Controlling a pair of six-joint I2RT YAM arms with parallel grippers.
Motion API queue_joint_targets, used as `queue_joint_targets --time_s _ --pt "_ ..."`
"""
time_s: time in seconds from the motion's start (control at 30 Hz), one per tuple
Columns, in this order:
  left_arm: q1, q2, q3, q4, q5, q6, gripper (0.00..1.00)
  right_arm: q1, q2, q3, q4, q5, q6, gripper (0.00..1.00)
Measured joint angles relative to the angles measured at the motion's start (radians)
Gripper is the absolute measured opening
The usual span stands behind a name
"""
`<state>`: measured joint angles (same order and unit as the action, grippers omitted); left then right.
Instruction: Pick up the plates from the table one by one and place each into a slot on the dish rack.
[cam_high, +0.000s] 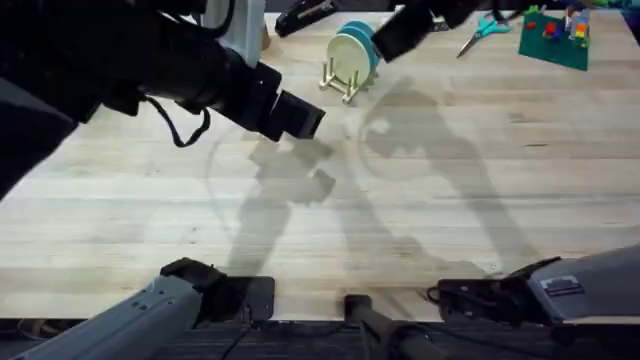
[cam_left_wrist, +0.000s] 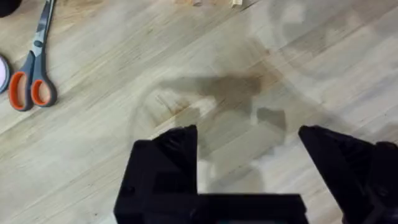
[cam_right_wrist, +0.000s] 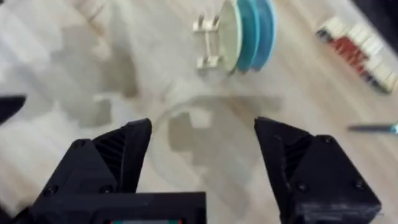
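Sky-blue (cam_high: 362, 40) and cream round plates (cam_high: 347, 52) we see upright in the small wooden peg rack (cam_high: 340, 78) on the plank tabletop (cam_high: 450, 200); left tool (cam_left_wrist: 249, 168) and right tool (cam_right_wrist: 202, 155) gape empty.

Left arm: rose close under the overhead camera, dark and blurred, covering the light wood table's (cam_high: 420, 200) far-left part.
Orange-handled scissors (cam_left_wrist: 34, 68): blade tips cut off by the picture's edge.
Green toy-brick board (cam_high: 553, 40): partly cropped.

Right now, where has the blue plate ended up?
In the overhead view the blue plate stands on edge in the wooden dish rack at the table's far middle, right beside the cream plate.
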<state>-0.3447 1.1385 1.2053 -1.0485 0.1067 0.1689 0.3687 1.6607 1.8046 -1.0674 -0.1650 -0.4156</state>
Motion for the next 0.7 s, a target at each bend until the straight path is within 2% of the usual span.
queue_joint_targets --time_s 0.37,0.7 --pt "0.0 0.0 0.0 -0.004 0.0 -0.005 0.994 0.0 -0.059 0.0 -0.24 0.0 0.02 0.996" --pt "0.0 0.0 0.0 -0.004 0.0 -0.008 0.993 0.0 -0.059 0.0 -0.265 0.0 0.02 0.996"
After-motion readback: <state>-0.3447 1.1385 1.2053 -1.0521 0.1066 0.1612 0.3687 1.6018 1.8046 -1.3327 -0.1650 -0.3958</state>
